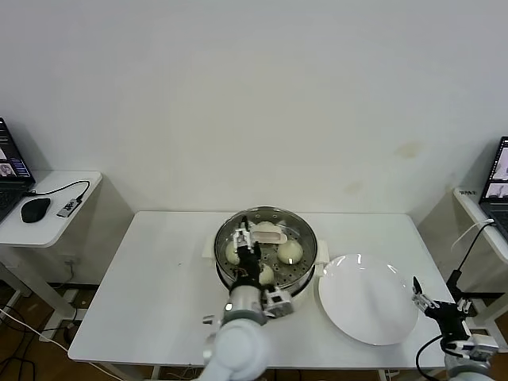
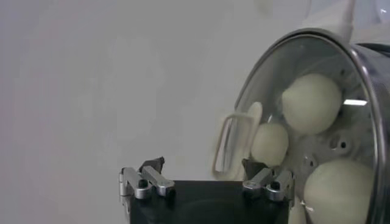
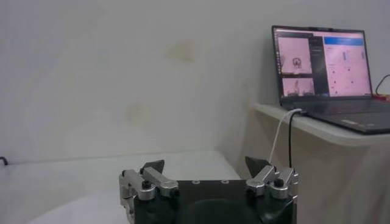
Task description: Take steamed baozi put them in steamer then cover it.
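Observation:
The steamer [image 1: 308, 240] stands mid-table with the cover [image 1: 274, 221] lying on it. Through the glass four baozi show [image 1: 290, 251] [image 1: 233, 252] [image 1: 267, 275]. My left gripper [image 1: 248, 246] hovers over the near side of the lid. In the left wrist view this gripper [image 2: 203, 164] is open, and the cover's cream handle [image 2: 234, 143] lies just beyond its fingertips, untouched. Baozi [image 2: 311, 103] [image 2: 270, 144] [image 2: 338, 189] sit on the perforated tray under the glass. My right gripper [image 1: 425, 302] [image 3: 205, 163] rests open and empty near the table's right front corner.
A white plate [image 1: 367, 298] lies right of the steamer, bare. Side shelves flank the table: the left one holds a mouse [image 1: 36, 209] and a laptop, the right one a laptop [image 3: 323, 67] with a white cable hanging down.

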Controlling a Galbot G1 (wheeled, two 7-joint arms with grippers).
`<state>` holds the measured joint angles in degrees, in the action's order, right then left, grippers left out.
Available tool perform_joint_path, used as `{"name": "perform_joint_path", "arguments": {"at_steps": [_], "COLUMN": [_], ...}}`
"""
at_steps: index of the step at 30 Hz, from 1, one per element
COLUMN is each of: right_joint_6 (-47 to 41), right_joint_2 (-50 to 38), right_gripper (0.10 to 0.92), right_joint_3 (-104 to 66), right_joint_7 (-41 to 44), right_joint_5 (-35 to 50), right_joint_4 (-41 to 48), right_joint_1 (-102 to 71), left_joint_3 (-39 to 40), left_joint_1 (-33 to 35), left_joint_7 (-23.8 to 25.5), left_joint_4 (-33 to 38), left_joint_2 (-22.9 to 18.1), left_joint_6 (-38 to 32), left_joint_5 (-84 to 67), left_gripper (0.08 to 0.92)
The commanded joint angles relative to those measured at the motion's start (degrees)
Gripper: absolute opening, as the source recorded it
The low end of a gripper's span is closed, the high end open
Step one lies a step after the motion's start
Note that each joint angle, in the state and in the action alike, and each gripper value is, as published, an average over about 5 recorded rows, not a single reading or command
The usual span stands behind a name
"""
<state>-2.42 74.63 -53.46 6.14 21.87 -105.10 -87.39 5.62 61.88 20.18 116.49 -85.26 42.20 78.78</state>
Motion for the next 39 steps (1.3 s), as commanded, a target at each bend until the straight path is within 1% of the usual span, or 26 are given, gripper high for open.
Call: {"name": "perform_joint_path", "arguments": {"at_steps": [1,3,5,7,10,13,16,19,23,29,33,39], "right_joint_6": [0.45,0.66,0.95,1.20,1.40,1.61,1.93,2.09,2.03,1.62,1.97,-2.37], "right_joint_2": [-1.28,-2.03,-2.89,-3.65,-4.24,-4.15,-3.89,-3.76,-4.13,-5.69,-5.61,-6.01], "right_gripper": [0.823,0.823,0.823,0.823,0.823,0.823,0.823,0.823,0.823,0.823,0.823,0.823], "right_joint_3": [3.00,3.98,5.31,6.86,9.22,11.14,12.12,12.35,13.12,15.34,15.79,16.95], "right_joint_7": [0.63,0.67,0.49,0.09,-0.35,-0.55,-0.80,-0.98,-1.39,-2.17,-2.55,-1.88], "right_joint_5": [0.00,0.09,0.35,0.61,0.71,0.43,0.24,0.17,0.17,0.56,0.10,0.76], "right_joint_4": [-2.27,-2.93,-3.68,-4.31,-4.65,-4.70,-4.83,-5.01,-5.30,-5.72,-6.25,-9.58], "right_joint_1": [-2.24,-3.31,-4.50,-5.56,-6.57,-7.22,-7.93,-8.59,-9.04,-9.66,-9.93,-10.98], "left_joint_3": [-13.54,-17.70,-23.54,-30.57,-38.99,-43.62,-46.17,-47.34,-47.41,-44.71,-43.12,-42.26], "left_joint_1": [3.20,4.62,6.60,9.06,13.10,18.17,22.85,26.04,28.70,32.35,33.52,33.92], "left_joint_7": [-12.37,-15.02,-16.35,-16.51,-16.22,-15.86,-15.24,-14.70,-13.71,-12.58,-12.28,-11.83], "left_joint_4": [9.81,9.69,8.83,7.51,5.44,3.26,1.18,-0.39,-2.79,-4.28,-4.42,-3.39], "left_joint_2": [5.14,6.19,6.89,7.16,7.09,6.80,6.45,5.98,5.50,4.73,4.13,3.43], "left_joint_6": [-14.16,-16.86,-20.09,-22.93,-25.70,-29.44,-34.60,-37.12,-38.64,-38.03,-37.17,-36.35], "left_joint_5": [-38.40,-47.21,-56.16,-64.40,-73.68,-77.67,-79.18,-81.25,-82.93,-81.40,-79.64,-78.65], "left_gripper": [0.823,0.823,0.823,0.823,0.823,0.823,0.823,0.823,0.823,0.823,0.823,0.823]}}
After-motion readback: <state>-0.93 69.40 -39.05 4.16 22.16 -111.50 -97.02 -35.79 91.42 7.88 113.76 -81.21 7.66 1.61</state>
